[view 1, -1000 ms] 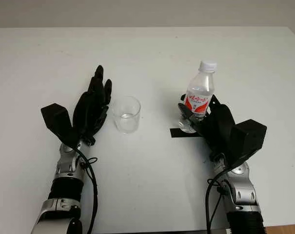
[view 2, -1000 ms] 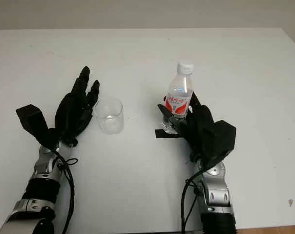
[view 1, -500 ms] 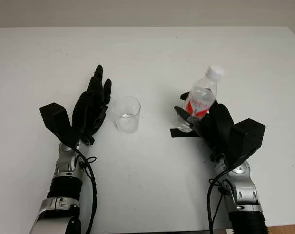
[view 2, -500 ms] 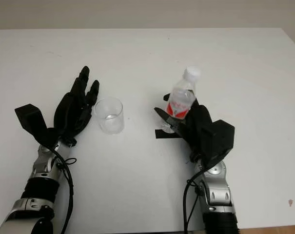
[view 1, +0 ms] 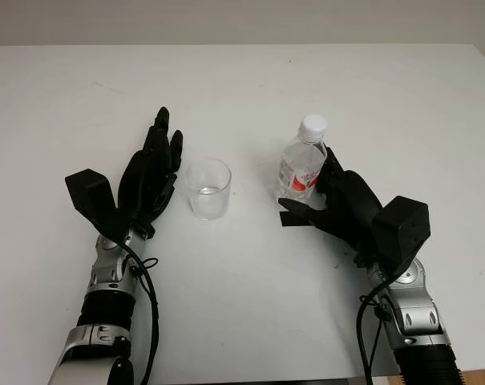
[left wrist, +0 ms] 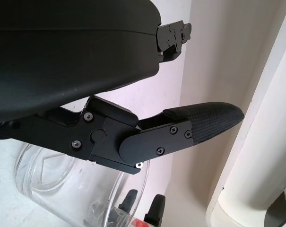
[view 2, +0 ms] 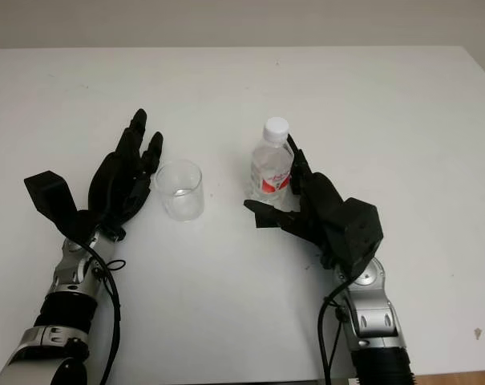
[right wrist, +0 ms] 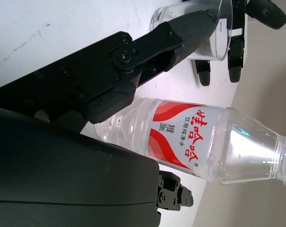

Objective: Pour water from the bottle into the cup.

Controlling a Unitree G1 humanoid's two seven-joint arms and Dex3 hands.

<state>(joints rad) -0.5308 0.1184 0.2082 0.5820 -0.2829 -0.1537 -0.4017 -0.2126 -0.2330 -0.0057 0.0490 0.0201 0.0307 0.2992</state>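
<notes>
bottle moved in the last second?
Yes. The bottle shifted toward the cup, off the black tape mark it stood on, and stands upright again. The right hand is open beside it.

the bottle [view 1: 302, 167] beside the black right hand [view 1: 338, 204] is showing clear plastic, a white cap [view 1: 312, 125] and a red-and-white label [right wrist: 180, 137] with red characters. the cup [view 1: 208, 188] next to the black left hand [view 1: 150, 176] is looking clear. the table [view 1: 242, 88] is showing plain white.
</notes>
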